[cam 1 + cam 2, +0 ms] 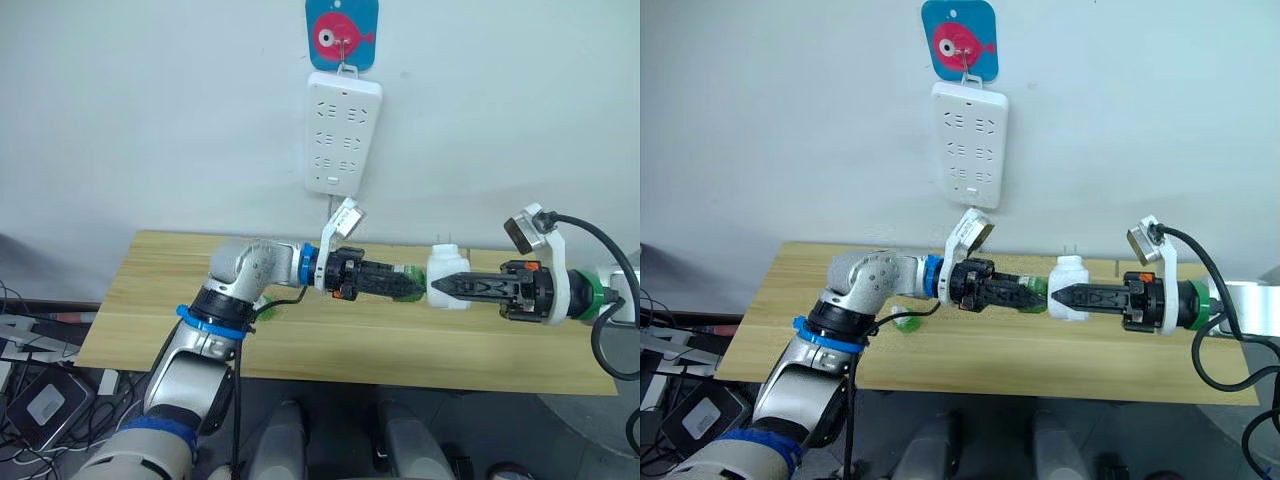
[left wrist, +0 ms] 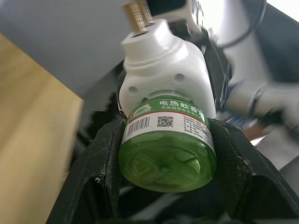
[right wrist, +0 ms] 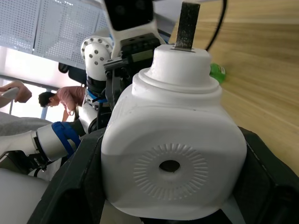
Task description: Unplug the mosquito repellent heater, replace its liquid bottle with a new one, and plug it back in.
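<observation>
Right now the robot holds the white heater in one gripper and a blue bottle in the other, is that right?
Not quite: the bottle is green, not blue, as the left wrist view shows. The left gripper grips it, and the right gripper holds the white heater.

The mosquito repellent heater [image 3: 173,154] is white; its liquid bottle [image 2: 166,149] is translucent green, with a white barcode label. The power strip [image 1: 343,132] is white.
</observation>
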